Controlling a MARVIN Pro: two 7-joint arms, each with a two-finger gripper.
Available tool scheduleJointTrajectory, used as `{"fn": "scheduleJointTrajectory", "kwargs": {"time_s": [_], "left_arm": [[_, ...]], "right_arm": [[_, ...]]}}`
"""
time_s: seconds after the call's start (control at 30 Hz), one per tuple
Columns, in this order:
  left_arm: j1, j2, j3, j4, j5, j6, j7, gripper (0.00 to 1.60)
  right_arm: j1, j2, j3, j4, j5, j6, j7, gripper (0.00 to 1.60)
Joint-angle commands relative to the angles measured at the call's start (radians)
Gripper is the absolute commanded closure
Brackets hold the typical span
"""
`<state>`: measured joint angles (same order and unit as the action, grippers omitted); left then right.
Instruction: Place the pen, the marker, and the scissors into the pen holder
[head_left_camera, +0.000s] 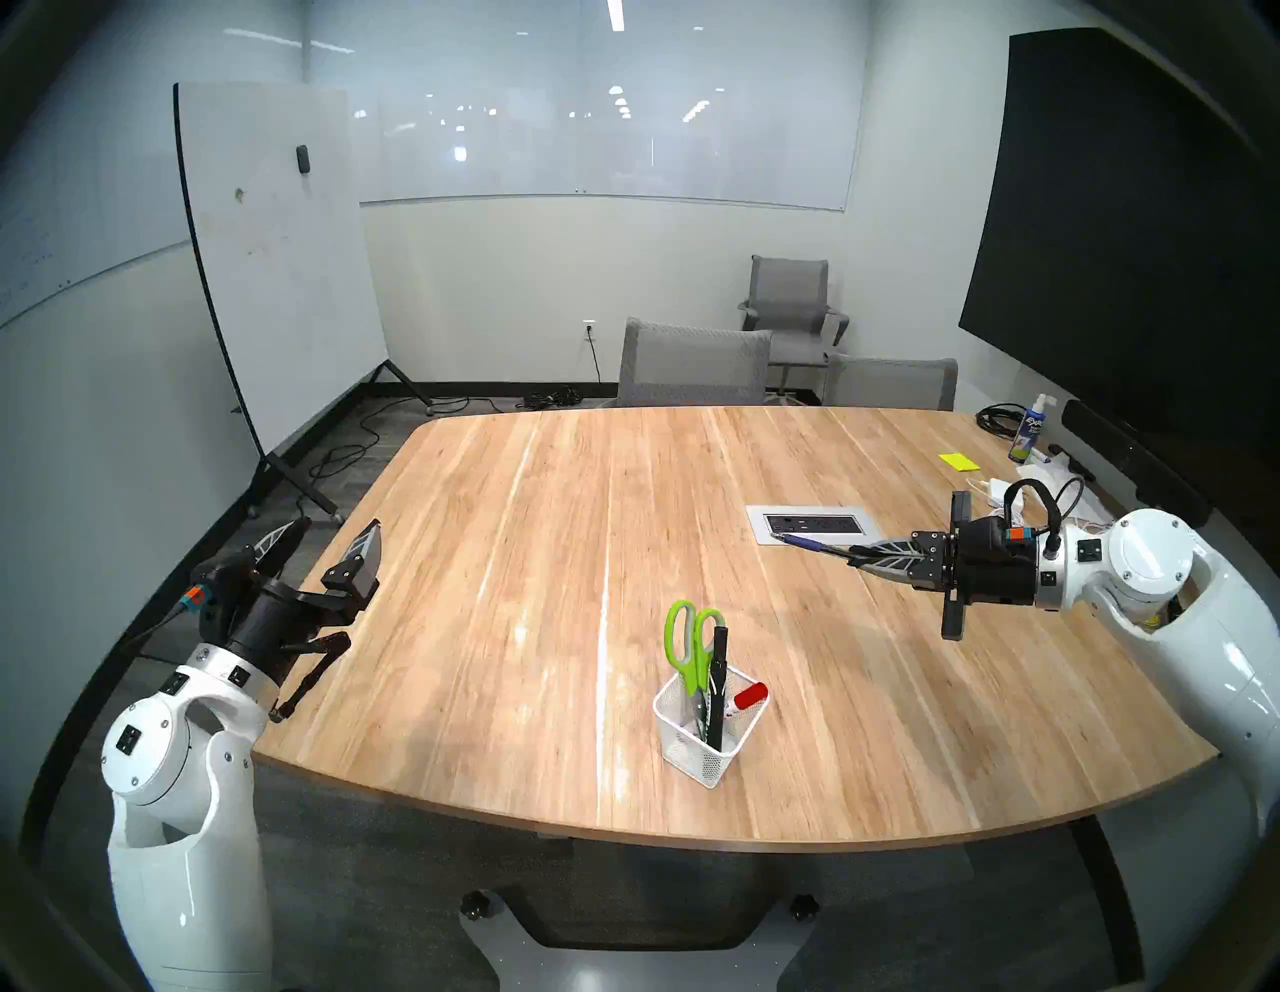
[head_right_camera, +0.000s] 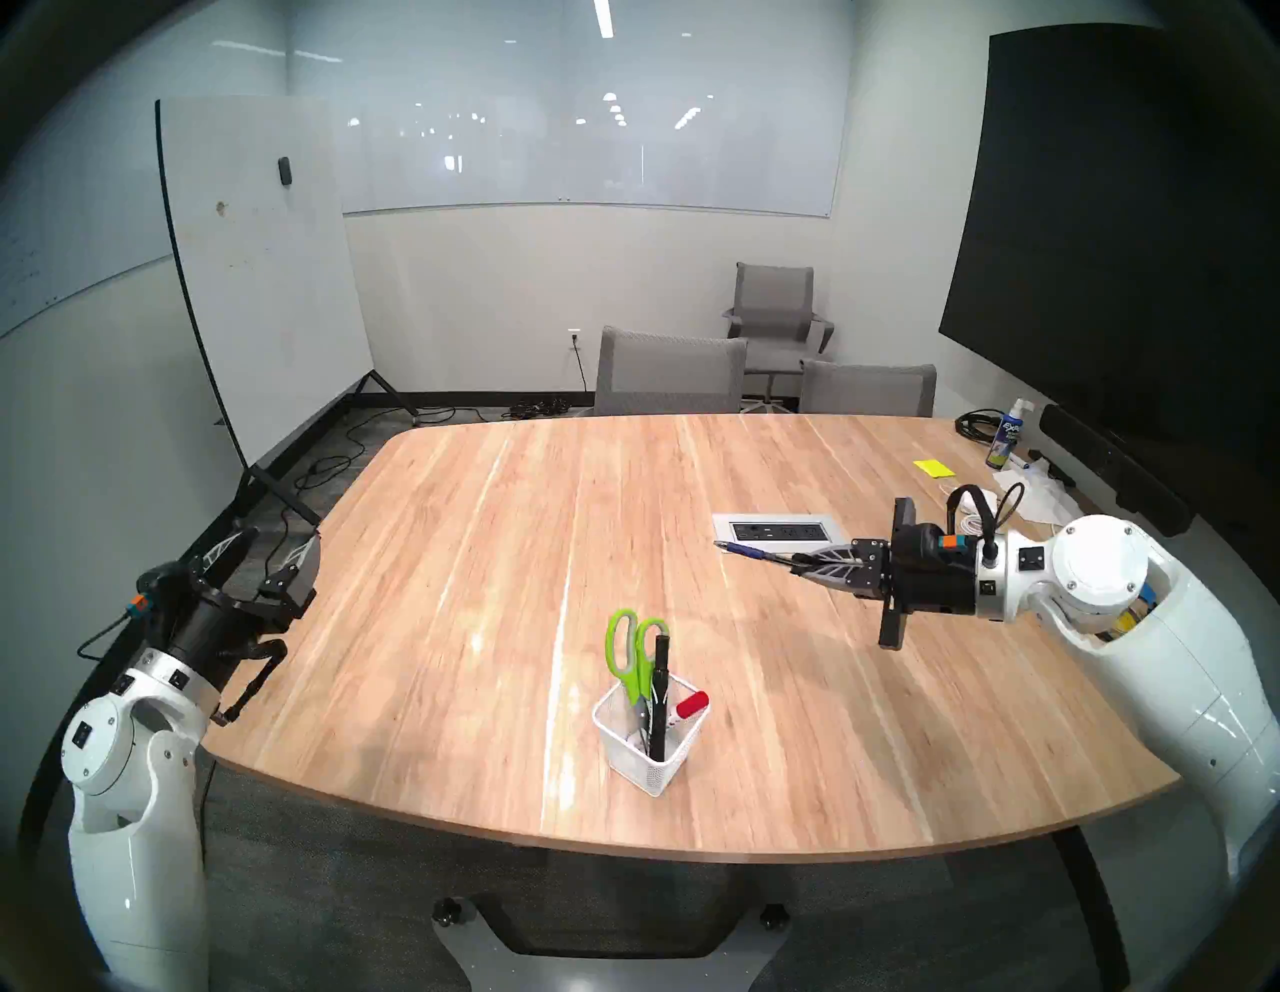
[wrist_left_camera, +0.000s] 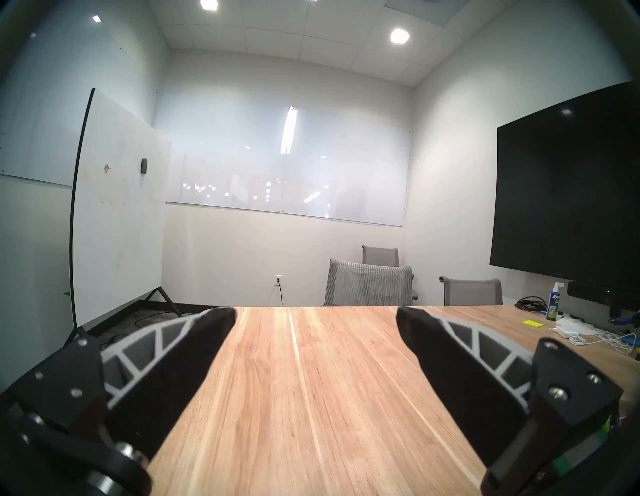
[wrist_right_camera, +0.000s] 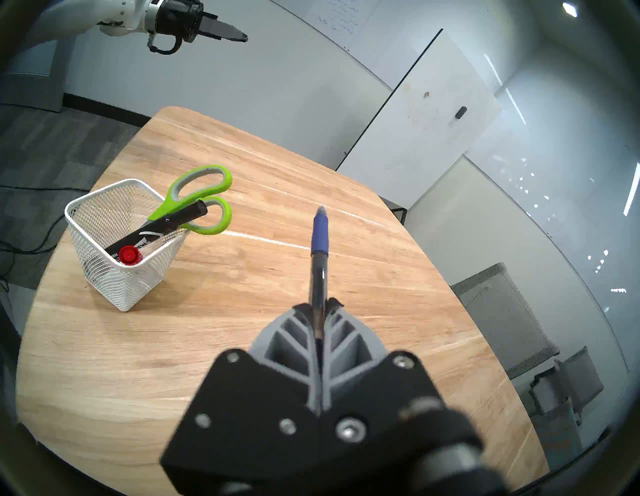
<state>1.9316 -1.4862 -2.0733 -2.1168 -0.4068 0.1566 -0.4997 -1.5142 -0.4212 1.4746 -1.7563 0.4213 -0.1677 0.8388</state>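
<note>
The white mesh pen holder (head_left_camera: 692, 758) (head_right_camera: 641, 769) (wrist_right_camera: 114, 287) stands near the table's front edge. In it are the green-handled scissors (head_left_camera: 689, 634) (wrist_right_camera: 201, 194), blades down, a black marker (head_left_camera: 717, 686) (wrist_right_camera: 166, 225) and a red-capped marker (head_left_camera: 751, 695) (wrist_right_camera: 130, 255). My right gripper (head_left_camera: 855, 553) (head_right_camera: 800, 560) (wrist_right_camera: 318, 308) hovers at the right, well behind the holder, shut on the blue pen (head_left_camera: 803, 542) (wrist_right_camera: 320, 235), which sticks out past the fingertips. My left gripper (head_left_camera: 339, 524) (wrist_left_camera: 315, 313) is open and empty over the table's left edge.
A power outlet panel (head_left_camera: 807, 523) is set into the table just beyond the pen's tip. A spray bottle (head_left_camera: 1030, 429), a yellow note (head_left_camera: 956, 461), cables and papers crowd the far right corner. Grey chairs (head_left_camera: 692, 364) stand behind the table and a whiteboard (head_left_camera: 277, 263) at the left.
</note>
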Motion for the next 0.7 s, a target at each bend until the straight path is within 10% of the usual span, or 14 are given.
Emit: {"fn": "scheduleJointTrajectory", "kwargs": {"time_s": [0.0,0.67], "left_arm": [[-0.001,-0.002,0.002,-0.022,0.0,-0.001,0.001,0.0],[-0.001,-0.002,0.002,-0.022,0.0,-0.001,0.001,0.0]], "right_arm": [[0.013,0.003,0.011,-0.005,0.002,-0.001,-0.003,1.6],[0.013,0.003,0.011,-0.005,0.002,-0.001,-0.003,1.6]]}}
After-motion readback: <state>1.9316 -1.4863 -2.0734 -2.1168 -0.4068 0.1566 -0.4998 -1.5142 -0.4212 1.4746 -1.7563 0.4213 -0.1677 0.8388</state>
